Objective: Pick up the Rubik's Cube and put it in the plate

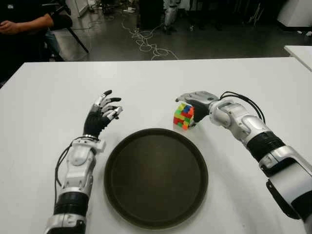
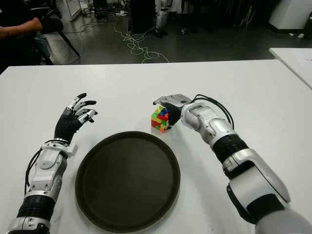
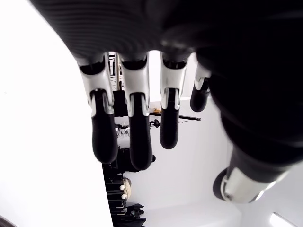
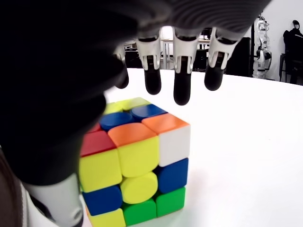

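Note:
The Rubik's Cube [image 1: 184,116] stands on the white table [image 1: 146,78], just beyond the far right rim of the dark round plate [image 1: 156,178]. My right hand [image 1: 194,101] reaches over the cube from the right. Its fingers [image 4: 182,71] stretch out above the cube's top [image 4: 137,165] without touching it, and the thumb hangs beside the cube's right side. Nothing is gripped. My left hand [image 1: 105,109] is raised left of the plate, with its fingers [image 3: 135,137] spread and nothing in them.
A person's arm [image 1: 24,24] shows at the far left behind the table. Cables [image 1: 146,41] lie on the dark floor beyond the far edge. The corner of a second white table [image 1: 300,51] shows at the right.

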